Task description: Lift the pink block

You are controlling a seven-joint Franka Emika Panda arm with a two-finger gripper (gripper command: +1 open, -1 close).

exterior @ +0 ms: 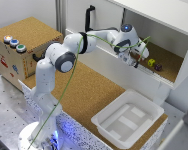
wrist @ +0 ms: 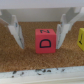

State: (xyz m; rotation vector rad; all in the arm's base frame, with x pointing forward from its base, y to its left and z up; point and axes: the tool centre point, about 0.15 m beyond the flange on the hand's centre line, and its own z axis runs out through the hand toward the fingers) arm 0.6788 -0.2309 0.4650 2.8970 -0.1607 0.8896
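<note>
The pink block (wrist: 45,40) is a small pinkish-red cube with dark letters, resting on the cork floor of the shelf compartment. In the wrist view my gripper (wrist: 39,45) is open and straddles it. One finger (wrist: 62,31) is close against the block's side, while the other finger (wrist: 15,31) stands a clear gap away. In the exterior view my gripper (exterior: 135,59) reaches down into the white shelf compartment, and the hand hides the pink block there.
A yellow-green cube (exterior: 151,62) (wrist: 81,40) and a dark purple cube (exterior: 158,66) sit just beside the gripper in the compartment. The white shelf walls (exterior: 180,75) enclose it. A white tray (exterior: 105,120) lies on the cork table, and a wooden box with buttons (exterior: 24,50) stands at the exterior view's left.
</note>
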